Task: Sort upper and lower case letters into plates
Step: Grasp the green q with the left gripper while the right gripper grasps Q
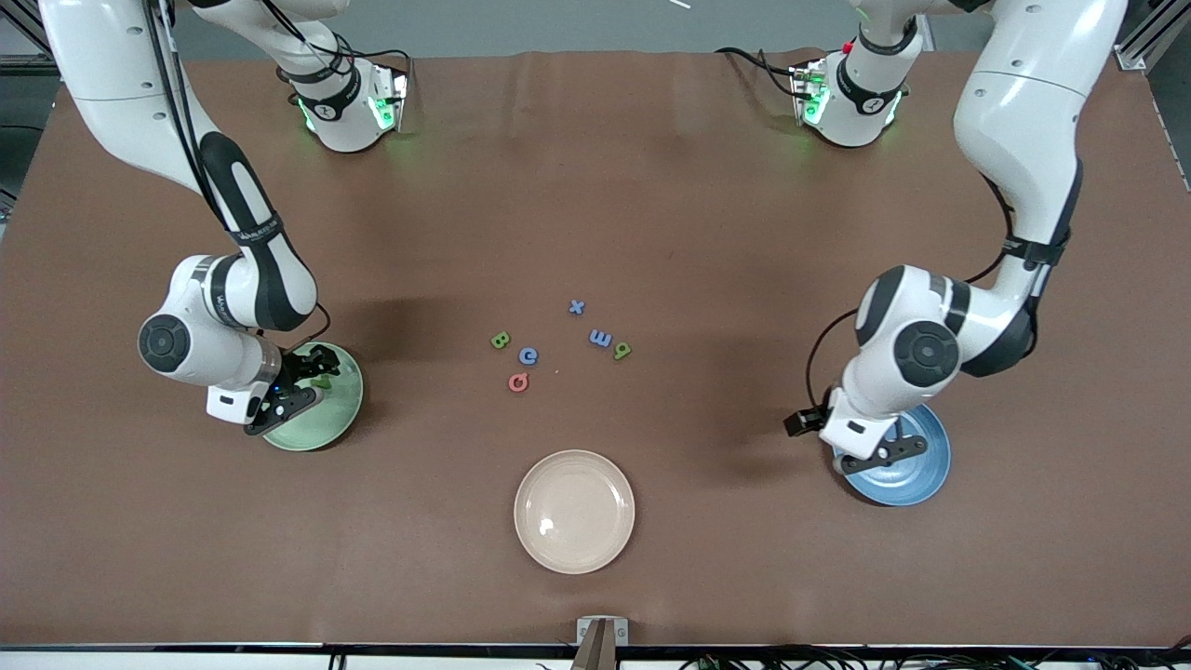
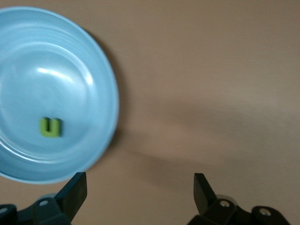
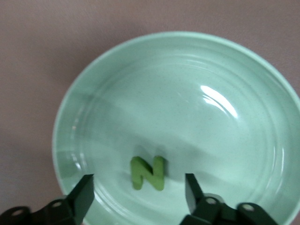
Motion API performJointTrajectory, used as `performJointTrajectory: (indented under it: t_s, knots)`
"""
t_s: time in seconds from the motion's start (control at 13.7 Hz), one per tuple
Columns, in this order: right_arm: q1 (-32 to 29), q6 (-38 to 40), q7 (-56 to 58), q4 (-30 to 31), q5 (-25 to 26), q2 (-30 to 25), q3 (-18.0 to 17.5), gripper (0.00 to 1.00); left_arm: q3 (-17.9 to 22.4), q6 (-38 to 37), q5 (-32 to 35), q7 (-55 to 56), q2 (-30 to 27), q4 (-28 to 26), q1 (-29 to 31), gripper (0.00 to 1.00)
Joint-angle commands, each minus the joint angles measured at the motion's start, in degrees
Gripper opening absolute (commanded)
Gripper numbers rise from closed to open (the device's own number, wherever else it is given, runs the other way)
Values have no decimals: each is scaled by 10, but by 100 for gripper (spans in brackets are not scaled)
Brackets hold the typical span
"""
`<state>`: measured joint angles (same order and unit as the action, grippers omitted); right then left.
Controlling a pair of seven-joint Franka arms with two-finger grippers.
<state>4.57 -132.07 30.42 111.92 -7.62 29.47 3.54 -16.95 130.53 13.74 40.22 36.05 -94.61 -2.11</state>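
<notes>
Two down – green N (image 3: 148,172) under the open, empty right pincer (image 3: 139,192) in the mint plate (image 3: 93,93), green n (image 2: 50,127) in the blue plate (image 2: 101,70) beside the open, empty left pincer (image 2: 140,192) – six letters (image 1: 558,342) left on the desk (image 1: 651,186).

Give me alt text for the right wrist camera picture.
A green capital N lies flat inside the pale mint green plate, just ahead of the open right gripper, whose two dark fingers stand apart. Brown table shows around the plate.
</notes>
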Motion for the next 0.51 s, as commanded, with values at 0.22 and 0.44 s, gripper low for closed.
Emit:
performJointTrajectory:
  t_s: [0.22,0.44]
  knots:
    - [130,92,-395,-57,8,-42,-6,100,2,2,11,142,9,3,-82,99]
    - [180,71,-550,-72,-1,-37,-7,100,2,35,5,245,31,5,-144,92]
